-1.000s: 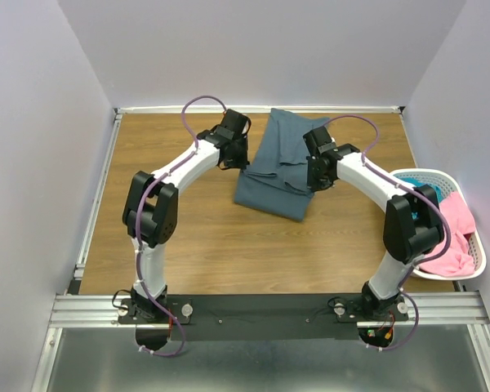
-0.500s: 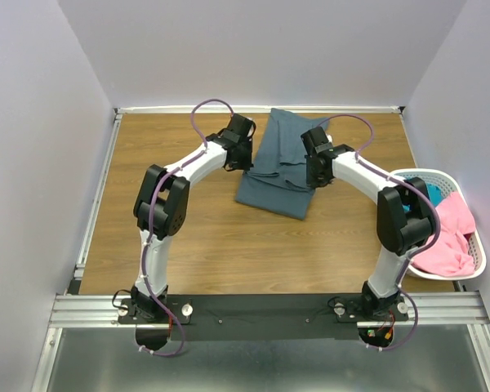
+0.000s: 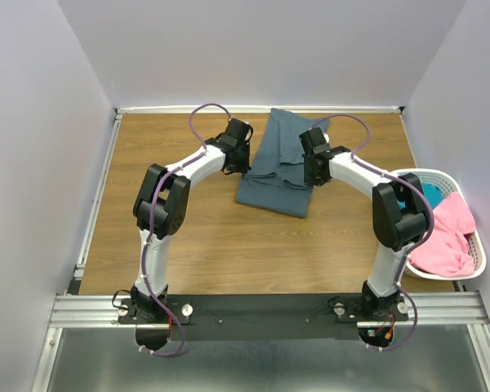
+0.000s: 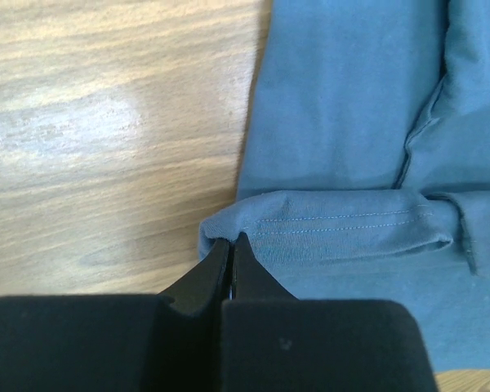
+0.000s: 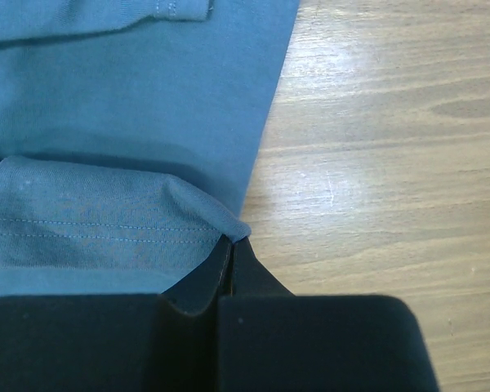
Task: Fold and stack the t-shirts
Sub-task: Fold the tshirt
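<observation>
A slate blue-grey t-shirt (image 3: 276, 167) lies partly folded on the far middle of the wooden table. My left gripper (image 3: 245, 167) is shut on the left corner of its stitched hem (image 4: 343, 229), which rises off the cloth below; the fingertips (image 4: 231, 239) pinch that corner. On the shirt's right edge my right gripper (image 3: 312, 180) is shut on the other hem corner (image 5: 229, 224). In the right wrist view that gripper (image 5: 232, 242) meets the cloth right at the shirt's (image 5: 147, 98) edge. A pink t-shirt (image 3: 451, 237) and a teal one (image 3: 431, 194) lie in the basket.
The white slotted basket (image 3: 441, 173) stands at the table's right edge, close to the right arm's elbow. Bare wood (image 3: 171, 237) shows left of and in front of the shirt. Walls close in the table at the back and on both sides.
Both grippers have moved down toward the table, carrying the shirt's hem corners with them. The near fold of the shirt has drawn back a little.
</observation>
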`<act>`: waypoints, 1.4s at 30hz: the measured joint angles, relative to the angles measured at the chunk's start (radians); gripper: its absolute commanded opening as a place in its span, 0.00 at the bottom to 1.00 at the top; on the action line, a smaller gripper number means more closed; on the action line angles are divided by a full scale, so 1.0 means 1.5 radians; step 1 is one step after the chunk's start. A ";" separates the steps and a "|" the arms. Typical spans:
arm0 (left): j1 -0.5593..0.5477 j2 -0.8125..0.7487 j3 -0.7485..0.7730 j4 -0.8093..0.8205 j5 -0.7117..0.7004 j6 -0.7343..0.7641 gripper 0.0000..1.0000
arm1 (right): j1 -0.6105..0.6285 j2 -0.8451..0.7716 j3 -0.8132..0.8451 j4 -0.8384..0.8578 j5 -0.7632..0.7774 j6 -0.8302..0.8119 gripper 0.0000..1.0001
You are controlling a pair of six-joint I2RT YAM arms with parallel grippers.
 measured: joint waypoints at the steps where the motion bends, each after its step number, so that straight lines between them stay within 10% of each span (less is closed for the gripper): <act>1: 0.000 0.000 0.000 0.005 0.000 0.000 0.00 | 0.000 0.001 -0.001 0.003 0.001 0.000 0.01; 8: -0.001 0.000 0.000 0.025 0.001 0.003 0.07 | 0.000 0.007 -0.017 0.017 0.013 0.001 0.08; 18: 0.000 -0.006 -0.021 0.050 0.000 0.010 0.81 | -0.001 -0.001 -0.018 0.023 0.013 -0.023 0.56; 23: 0.000 -0.049 -0.060 0.050 -0.009 0.005 0.76 | 0.008 -0.026 -0.012 0.022 -0.007 -0.045 0.57; 34: -0.039 -0.247 -0.229 0.125 0.010 -0.065 0.30 | 0.116 -0.020 0.062 0.027 -0.061 -0.101 0.55; 42: -0.054 -0.142 -0.278 0.155 0.044 -0.091 0.30 | 0.122 0.045 0.083 0.032 -0.147 -0.102 0.11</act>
